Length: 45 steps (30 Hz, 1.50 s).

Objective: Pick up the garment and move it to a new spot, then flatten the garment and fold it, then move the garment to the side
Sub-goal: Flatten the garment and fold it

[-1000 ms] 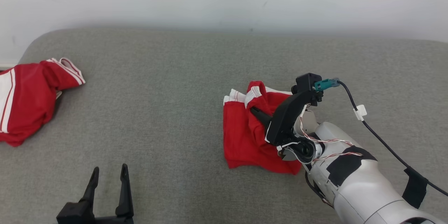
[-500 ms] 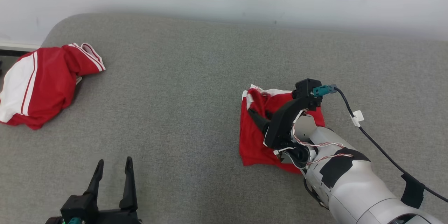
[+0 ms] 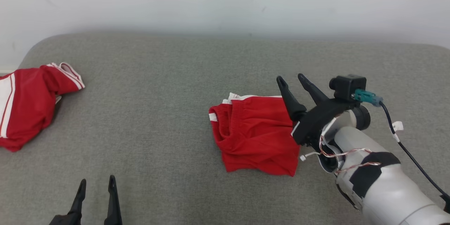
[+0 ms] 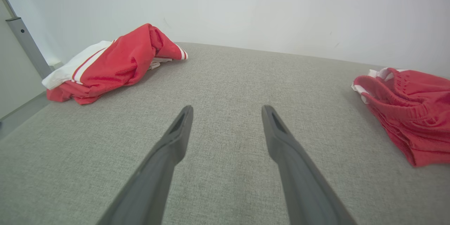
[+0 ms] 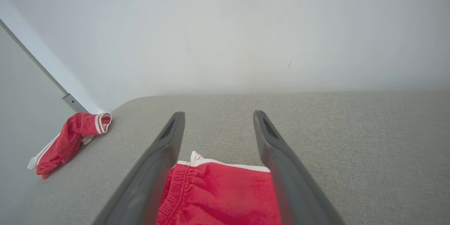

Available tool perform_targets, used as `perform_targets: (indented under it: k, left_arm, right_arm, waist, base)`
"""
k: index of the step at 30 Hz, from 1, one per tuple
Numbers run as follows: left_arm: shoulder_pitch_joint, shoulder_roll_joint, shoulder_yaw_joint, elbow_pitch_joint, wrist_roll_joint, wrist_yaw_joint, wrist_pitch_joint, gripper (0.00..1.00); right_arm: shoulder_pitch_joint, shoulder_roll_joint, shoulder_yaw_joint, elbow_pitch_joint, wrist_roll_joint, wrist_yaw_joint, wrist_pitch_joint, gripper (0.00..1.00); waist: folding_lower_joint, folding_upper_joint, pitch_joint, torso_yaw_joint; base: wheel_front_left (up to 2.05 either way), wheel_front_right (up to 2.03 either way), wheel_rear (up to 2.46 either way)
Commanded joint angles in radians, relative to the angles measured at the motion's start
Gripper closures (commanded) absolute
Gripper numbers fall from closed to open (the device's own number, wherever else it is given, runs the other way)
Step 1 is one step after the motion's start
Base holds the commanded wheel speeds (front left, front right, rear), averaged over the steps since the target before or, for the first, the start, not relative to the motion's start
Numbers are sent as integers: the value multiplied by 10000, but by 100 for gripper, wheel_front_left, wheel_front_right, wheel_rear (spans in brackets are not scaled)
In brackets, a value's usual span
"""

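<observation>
One big grey cushion (image 3: 158, 88) carries everything, and a pale wall (image 3: 211, 0) stands behind its back edge. The robot's right arm (image 3: 383, 182) is silver with black tape and thin wires, and it reaches in from the front right corner. A red and white top (image 3: 24, 102) lies in a crumpled heap at the left edge of the cushion, near the back left corner. The garment (image 3: 256, 137) is red with a bit of white at its edge. It lies folded in a small, bumpy square, to the right of the middle of the cushion and well apart from the top. The right pincer (image 3: 290, 76) is open and holds nothing. Its fingers point to the back edge, right by the garment's right side, and I cannot tell if they touch the cloth. The left pincer (image 3: 97, 180) is at the front edge, on the left. It is open too, holds nothing, and has bare cushion in front of it.
</observation>
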Motion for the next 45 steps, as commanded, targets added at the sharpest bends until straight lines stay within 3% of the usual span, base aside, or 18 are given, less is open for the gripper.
perform_targets:
  k: [1,8,12,19,28,45]
  left_arm:
    - [159,-15,52,-56,97,10,-32,0]
    - [281,-13,306,-351,275,62,-32,0]
    - [219,-13,411,-396,404,51,-32,0]
    - [312,-13,477,-502,454,98,-32,0]
    - [446,-14,290,-537,264,211,-32,0]
    - [714,-11,50,-668,573,7,-32,0]
  right_arm:
    - [224,-204,-54,-101,-269,-24,-88,0]
    - [2199,-556,-3049,-2626,-2973,-24,-98,0]
    - [3831,-182,-4840,-4122,-4516,-24,-97,0]
    - [5684,303,-6338,-6045,-6095,-24,-100,0]
    - [7420,1334,-7333,-7459,-7032,-24,-100,0]
    - [8029,2000,-7224,-7068,-7360,-24,-101,0]
  waist:
    - [0,0,-188,-279]
    - [0,0,-255,-790]
    - [0,0,-281,-957]
    - [0,0,-324,-1130]
    - [0,0,-264,-1214]
    - [0,0,-395,-1108]
  base:
    - [0,0,0]
    - [0,0,0]
    - [0,0,0]
    - [0,0,0]
    - [0,0,0]
    - [0,0,0]
